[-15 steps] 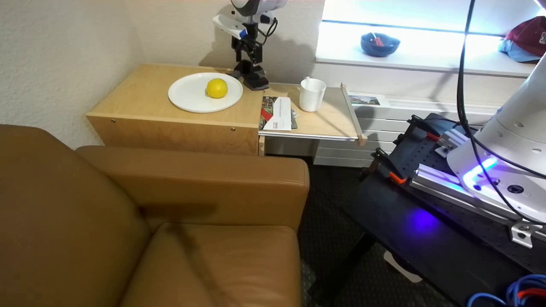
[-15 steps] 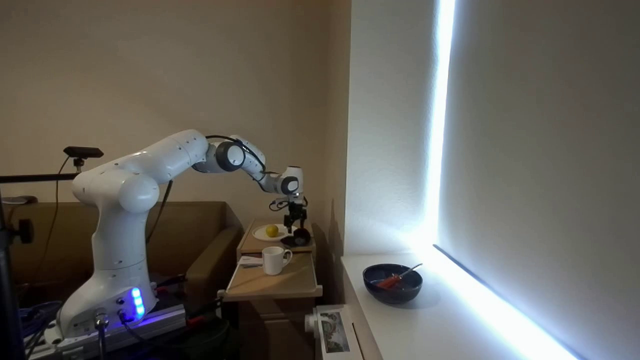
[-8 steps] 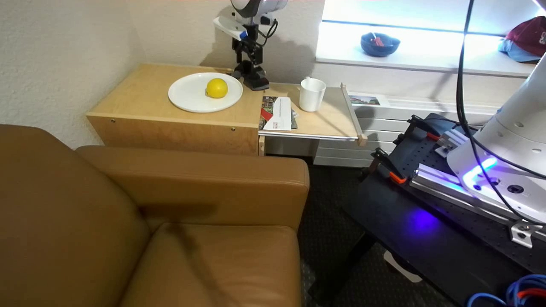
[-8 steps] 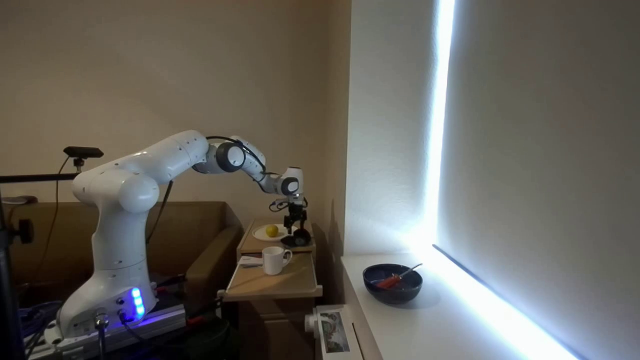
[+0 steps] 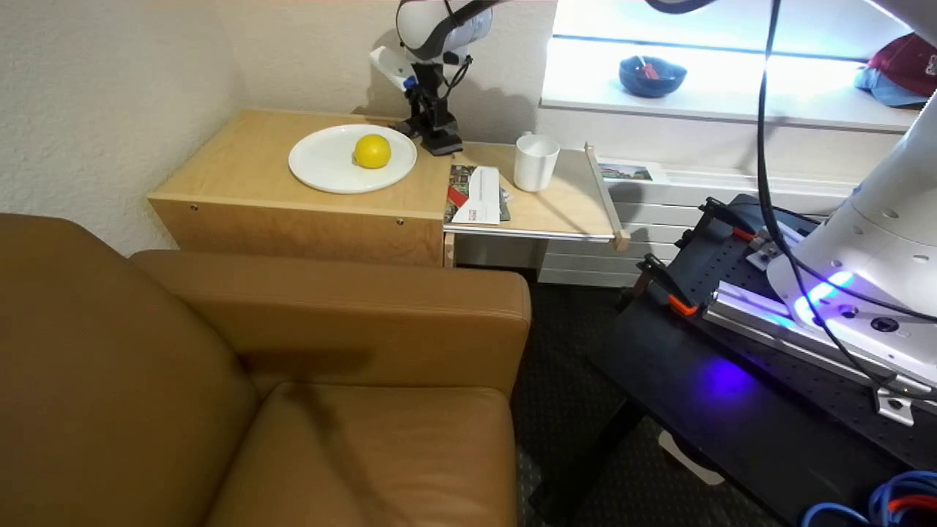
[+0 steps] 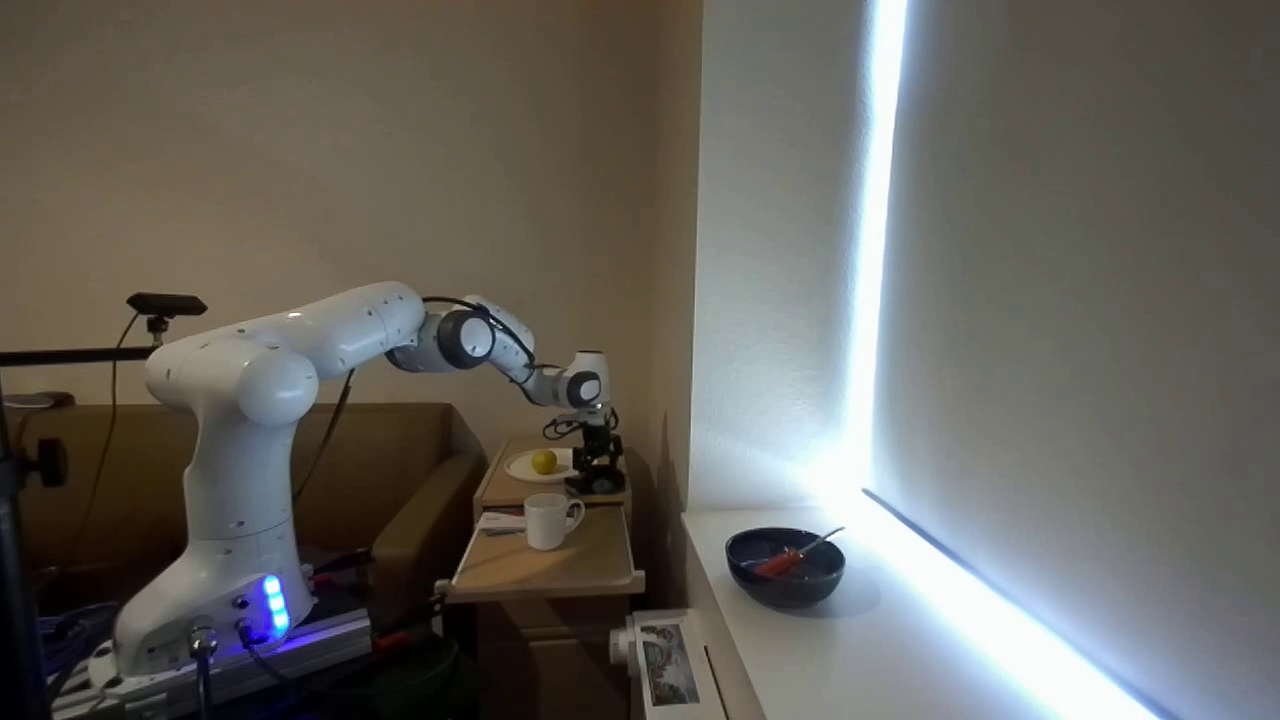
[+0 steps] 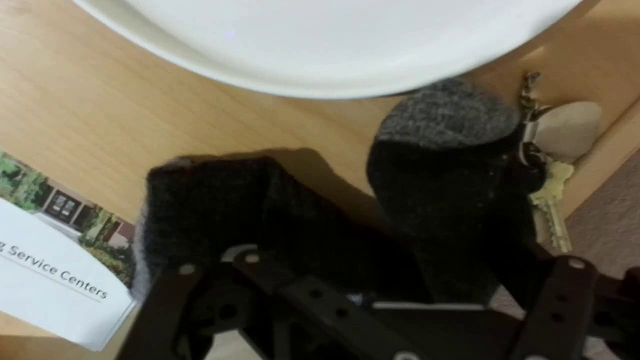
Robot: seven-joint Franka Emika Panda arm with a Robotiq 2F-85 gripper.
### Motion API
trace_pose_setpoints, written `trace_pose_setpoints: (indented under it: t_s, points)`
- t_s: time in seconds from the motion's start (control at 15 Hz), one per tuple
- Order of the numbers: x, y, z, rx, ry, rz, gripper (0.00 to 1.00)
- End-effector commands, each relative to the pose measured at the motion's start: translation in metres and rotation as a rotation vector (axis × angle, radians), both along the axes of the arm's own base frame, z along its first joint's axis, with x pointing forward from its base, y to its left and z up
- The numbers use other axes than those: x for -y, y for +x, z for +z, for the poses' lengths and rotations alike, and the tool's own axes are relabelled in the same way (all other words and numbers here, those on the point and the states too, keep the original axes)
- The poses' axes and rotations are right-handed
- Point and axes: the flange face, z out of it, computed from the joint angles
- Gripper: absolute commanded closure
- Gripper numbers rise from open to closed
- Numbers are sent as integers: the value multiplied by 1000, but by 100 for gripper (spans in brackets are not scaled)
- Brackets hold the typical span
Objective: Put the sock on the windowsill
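Okay, so we've got the gripper (image 5: 428,128) at the dark sock (image 7: 295,225), but it's black on black and everything blends together, so we honestly can't tell whether it's clenched on the fabric. The sock's lying on the wooden cabinet (image 5: 293,227), at about 3 o'clock from the white plate (image 5: 322,161) in an exterior view, with the windowsill (image 5: 732,95) well apart, between 2 and 3 o'clock. Our wrist view has a key (image 7: 556,210) at 3 o'clock, just beside the sock's grey end, and a brochure (image 7: 55,280) at 8. On the windowsill we spot a bowl (image 6: 790,592) with a screwdriver (image 6: 778,564) in it, plus a cap (image 5: 908,69).
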Motion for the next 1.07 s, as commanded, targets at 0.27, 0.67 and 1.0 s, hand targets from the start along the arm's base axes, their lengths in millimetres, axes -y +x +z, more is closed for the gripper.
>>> trace_pose_setpoints:
  t_s: [0.27,0.67,1.0]
  points:
    - [-2,9,-24,4,-42,-77,40]
    - [4,7,-13,-71,-31,-112,84]
    - [19,7,9,-109,-48,-139,100]
